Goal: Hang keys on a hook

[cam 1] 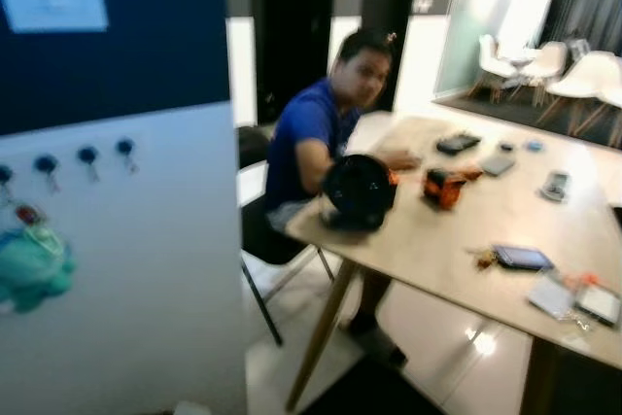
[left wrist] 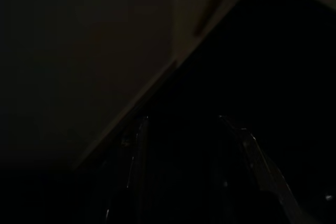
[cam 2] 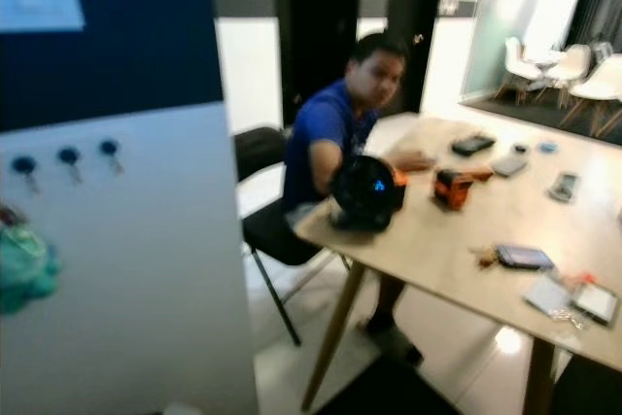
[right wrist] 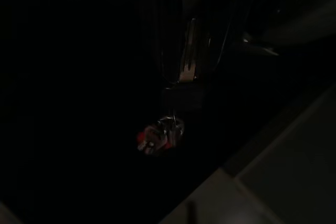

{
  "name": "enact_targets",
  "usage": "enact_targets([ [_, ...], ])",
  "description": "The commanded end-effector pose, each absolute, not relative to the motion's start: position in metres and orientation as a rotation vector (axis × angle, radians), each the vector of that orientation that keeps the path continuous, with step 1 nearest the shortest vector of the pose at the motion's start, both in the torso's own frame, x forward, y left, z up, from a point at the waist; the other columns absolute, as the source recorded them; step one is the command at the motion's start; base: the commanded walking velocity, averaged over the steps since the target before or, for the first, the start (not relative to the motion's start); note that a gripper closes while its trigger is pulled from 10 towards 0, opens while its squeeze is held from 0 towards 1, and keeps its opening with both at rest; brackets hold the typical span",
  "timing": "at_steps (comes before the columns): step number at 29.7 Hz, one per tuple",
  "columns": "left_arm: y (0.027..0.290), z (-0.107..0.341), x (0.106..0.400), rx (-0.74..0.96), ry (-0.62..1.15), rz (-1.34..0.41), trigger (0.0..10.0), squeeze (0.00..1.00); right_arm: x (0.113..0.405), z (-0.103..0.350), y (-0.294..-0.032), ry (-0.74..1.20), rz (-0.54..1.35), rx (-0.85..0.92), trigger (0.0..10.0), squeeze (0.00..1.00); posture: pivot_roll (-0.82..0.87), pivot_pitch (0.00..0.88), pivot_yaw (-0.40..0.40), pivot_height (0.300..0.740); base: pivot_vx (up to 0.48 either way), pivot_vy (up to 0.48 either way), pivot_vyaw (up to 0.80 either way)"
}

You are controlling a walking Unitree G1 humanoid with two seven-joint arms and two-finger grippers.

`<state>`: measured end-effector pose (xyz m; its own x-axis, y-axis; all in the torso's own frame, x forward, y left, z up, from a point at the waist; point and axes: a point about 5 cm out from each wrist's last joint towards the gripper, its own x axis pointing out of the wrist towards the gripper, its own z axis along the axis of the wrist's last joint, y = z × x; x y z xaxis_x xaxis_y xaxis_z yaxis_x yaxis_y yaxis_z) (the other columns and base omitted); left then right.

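Pinched between the two black fingers (right wrist: 189, 61) of the right gripper (right wrist: 184, 72) near the upper middle of the dark right wrist view: a small bunch of keys (right wrist: 160, 136), dangling just below the tips with a red tag or fob among glinting metal. Judged light, loose and free to swing, hard metal, slippery on its flat faces, so best held by the ring or the top of the bunch, leaving the loop clear for a peg. Left gripper (left wrist: 184, 129) barely made out in the lower middle of its own dark view, fingers apart with nothing seen between them, arm moving. Farther out, at the left of the left eye view, a white panel with a row of blue hooks (cam 1: 86, 155), a teal plush keyring (cam 1: 34, 261) already hanging below them. At centre and right, a seated person (cam 1: 321, 143) at a wooden table (cam 1: 457, 230) strewn with small devices
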<state>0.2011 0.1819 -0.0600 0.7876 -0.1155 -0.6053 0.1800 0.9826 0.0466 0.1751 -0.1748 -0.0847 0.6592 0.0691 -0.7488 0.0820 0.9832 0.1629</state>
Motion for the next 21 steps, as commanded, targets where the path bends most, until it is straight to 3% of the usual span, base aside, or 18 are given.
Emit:
enact_targets([
  [1,0.1807,-0.0618,0.1993,0.105,0.659,-0.16,10.0,0.0,0.1734,-0.0855,-0.1758,0.862,0.001,0.174,10.0,0.0,0.11,0.0,-0.028,0.74,0.0,0.0,0.8],
  [21,0.185,-0.0624,0.1985,0.112,0.668,-0.125,10.0,0.0,0.1801,-0.0827,-0.1738,0.852,0.023,0.164,10.0,0.0,0.12,0.0,-0.035,0.74,0.0,0.0,0.8],
])
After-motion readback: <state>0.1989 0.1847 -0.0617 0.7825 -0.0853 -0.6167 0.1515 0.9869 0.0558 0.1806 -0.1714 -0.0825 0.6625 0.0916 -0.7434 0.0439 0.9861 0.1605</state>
